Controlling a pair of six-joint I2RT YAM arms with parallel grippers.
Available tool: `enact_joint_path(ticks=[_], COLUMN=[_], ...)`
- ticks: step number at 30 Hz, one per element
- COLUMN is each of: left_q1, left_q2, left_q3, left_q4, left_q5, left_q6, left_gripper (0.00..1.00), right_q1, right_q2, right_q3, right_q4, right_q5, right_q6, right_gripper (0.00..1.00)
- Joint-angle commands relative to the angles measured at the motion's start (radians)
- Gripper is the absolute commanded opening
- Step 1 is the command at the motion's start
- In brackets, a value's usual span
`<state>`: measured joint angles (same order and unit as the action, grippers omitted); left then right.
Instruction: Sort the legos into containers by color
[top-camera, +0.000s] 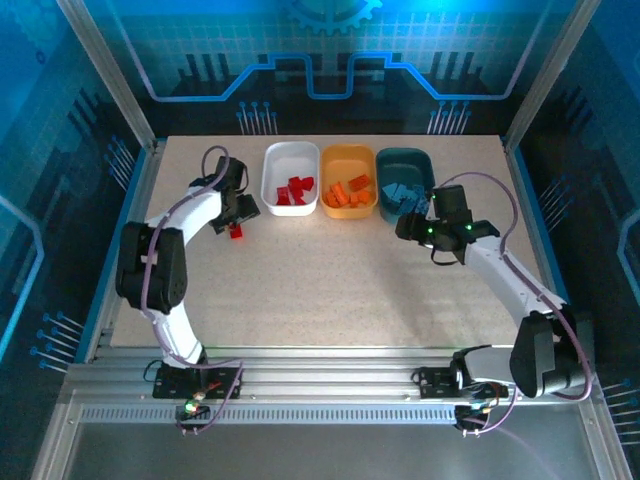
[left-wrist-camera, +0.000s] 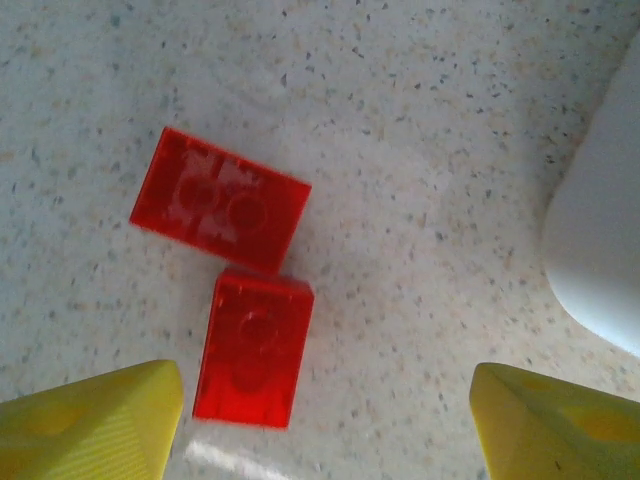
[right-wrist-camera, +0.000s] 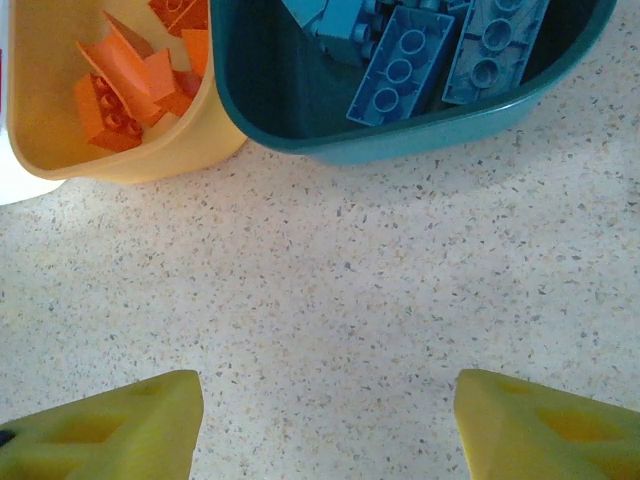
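Top view: white tub (top-camera: 290, 160), yellow-orange tub (top-camera: 348, 160) and teal tub (top-camera: 400, 165) stand in a row on the far side of the table (top-camera: 330, 280), holding red, orange and blue legos in turn. Left gripper (top-camera: 238, 215) is above two loose red bricks (top-camera: 236, 232), just left of the white tub. Right gripper (top-camera: 412, 226) is near the teal tub.

Left wrist: jaws apart; the two bricks touch.

Right wrist: jaws apart over bare table.

The left arm (top-camera: 185, 212) and right arm (top-camera: 500, 275) have white links, black joints and bases, looping purple cables (top-camera: 207, 160); green lights (top-camera: 430, 231) glow by the right wrist; fingers (left-wrist-camera: 90, 420) are yellow wedges
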<state>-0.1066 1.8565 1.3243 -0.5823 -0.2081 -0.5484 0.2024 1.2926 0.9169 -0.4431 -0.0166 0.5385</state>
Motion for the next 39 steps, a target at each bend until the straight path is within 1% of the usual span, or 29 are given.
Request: enact_joint_path(ticks=[1, 6, 8, 10, 12, 14, 16, 22, 24, 29, 33, 36, 39], left_q1=[0.008, 0.005, 0.005, 0.008, 0.013, 0.013, 0.013, 0.013, 0.009, -0.061, -0.106, -0.149, -0.159], left_q2=[0.079, 0.117, 0.123, 0.133, 0.15, 0.164, 0.159, 0.14, 0.122, -0.022, -0.124, -0.103, -0.014], left_q3=[0.054, 0.061, 0.06, 0.061, 0.067, 0.074, 0.069, 0.064, 0.054, 0.016, 0.057, 0.166, 0.288], left_q4=[-0.076, -0.095, -0.094, -0.095, -0.095, -0.099, -0.088, -0.078, -0.078, -0.077, -0.079, -0.101, -0.113], left_q5=[-0.052, -0.087, -0.085, -0.088, -0.083, -0.08, -0.078, -0.072, -0.056, -0.041, -0.038, -0.041, 0.027], left_q6=[0.048, 0.057, 0.069, 0.079, 0.084, 0.087, 0.087, 0.093, 0.088, 0.081, 0.102, 0.146, 0.153], left_gripper=[0.69, 0.68, 0.67, 0.65, 0.6, 0.47, 0.39, 0.31, 0.26, 0.26, 0.27, 0.29, 0.32], right_q1=[0.005, 0.003, 0.003, 0.002, 0.002, 0.002, 0.003, 0.003, 0.003, 0.002, 0.002, 0.002, 0.003], right_q2=[-0.032, -0.052, -0.048, -0.042, -0.037, -0.035, -0.038, -0.036, -0.039, -0.032, -0.027, -0.021, -0.025], right_q3=[-0.005, -0.026, -0.031, -0.032, -0.032, -0.032, -0.032, -0.051, -0.052, -0.055, -0.052, -0.053, -0.049], right_q4=[0.024, 0.046, 0.052, 0.063, 0.069, 0.07, 0.07, 0.066, 0.066, 0.067, 0.069, 0.066, 0.049], right_q5=[-0.04, -0.036, -0.036, -0.039, -0.041, -0.04, -0.033, -0.026, -0.023, -0.011, -0.009, -0.009, -0.01], right_q6=[-0.008, -0.003, 0.0, 0.004, 0.007, 0.008, 0.008, 0.006, 0.006, 0.006, 0.007, 0.01, 0.007], right_gripper=[0.68, 0.69, 0.69, 0.69, 0.68, 0.68, 0.68, 0.68, 0.68, 0.68, 0.68, 0.68, 0.67])
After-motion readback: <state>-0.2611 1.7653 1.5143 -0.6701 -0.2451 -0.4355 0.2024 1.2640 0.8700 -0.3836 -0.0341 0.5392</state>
